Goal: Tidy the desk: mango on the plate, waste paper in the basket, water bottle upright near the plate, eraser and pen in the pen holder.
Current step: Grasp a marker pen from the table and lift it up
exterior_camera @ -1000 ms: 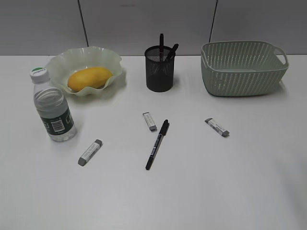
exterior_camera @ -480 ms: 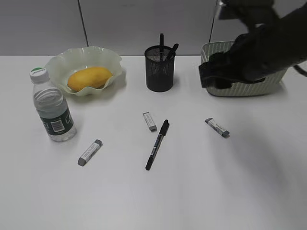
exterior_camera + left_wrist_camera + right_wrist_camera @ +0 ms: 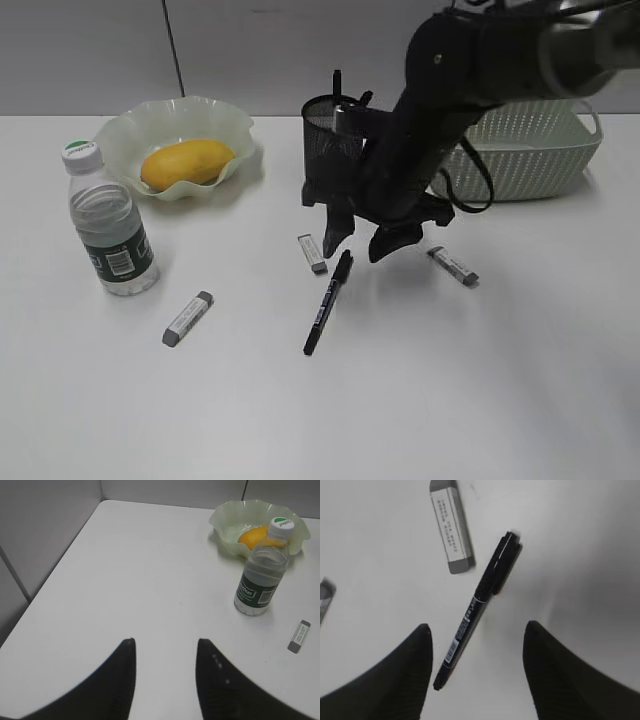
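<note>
Right gripper [image 3: 362,243] hangs wide-jawed over the pen [image 3: 328,302]; lower straight, straddle the barrel mid-length, avoid the eraser [image 3: 312,253] left of it.

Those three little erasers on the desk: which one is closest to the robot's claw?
The middle eraser, lying just left of the loose pen's cap, right beside the open right gripper. The others lie farther off toward the bottle and the basket.

right gripper [image 3: 361,243] spread (empty), left gripper [image 3: 165,645] parted
</note>
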Robot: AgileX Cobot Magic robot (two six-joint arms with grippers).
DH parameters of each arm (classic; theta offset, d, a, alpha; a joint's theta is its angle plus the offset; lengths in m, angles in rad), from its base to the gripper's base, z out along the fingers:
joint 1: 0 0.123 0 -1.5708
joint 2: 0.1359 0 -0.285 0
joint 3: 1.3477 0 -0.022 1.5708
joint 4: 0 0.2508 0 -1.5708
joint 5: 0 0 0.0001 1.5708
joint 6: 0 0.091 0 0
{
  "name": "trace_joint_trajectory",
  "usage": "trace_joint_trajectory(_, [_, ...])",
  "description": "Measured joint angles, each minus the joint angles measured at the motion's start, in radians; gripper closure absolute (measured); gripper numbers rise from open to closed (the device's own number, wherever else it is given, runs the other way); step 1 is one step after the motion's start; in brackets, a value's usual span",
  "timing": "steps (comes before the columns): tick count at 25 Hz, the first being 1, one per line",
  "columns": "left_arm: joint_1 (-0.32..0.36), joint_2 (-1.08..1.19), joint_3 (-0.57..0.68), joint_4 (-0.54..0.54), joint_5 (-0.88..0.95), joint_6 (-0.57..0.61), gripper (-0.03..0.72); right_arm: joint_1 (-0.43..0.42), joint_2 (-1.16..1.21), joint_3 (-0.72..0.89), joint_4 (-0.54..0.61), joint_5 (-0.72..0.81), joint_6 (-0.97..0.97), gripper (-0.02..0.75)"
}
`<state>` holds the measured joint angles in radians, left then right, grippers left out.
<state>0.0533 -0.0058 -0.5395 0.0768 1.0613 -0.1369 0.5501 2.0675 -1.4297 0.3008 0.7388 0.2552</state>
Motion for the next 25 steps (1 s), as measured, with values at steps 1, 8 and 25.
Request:
trace_joint_trajectory(1, [0.000,0.000,0.000,0.000,0.000,0.001,0.388,0.002,0.024,-0.026,0.002,0.020,0.026,0.279])
trace_joint_trajectory(8, [0.000,0.000,0.000,0.000,0.000,0.002,0.388,0.048,0.164,-0.177,-0.108,0.169,0.249,0.279])
trace_joint_trajectory(25, [0.000,0.000,0.000,0.000,0.000,0.002,0.388,0.075,0.233,-0.205,-0.229,0.168,0.423,0.638])
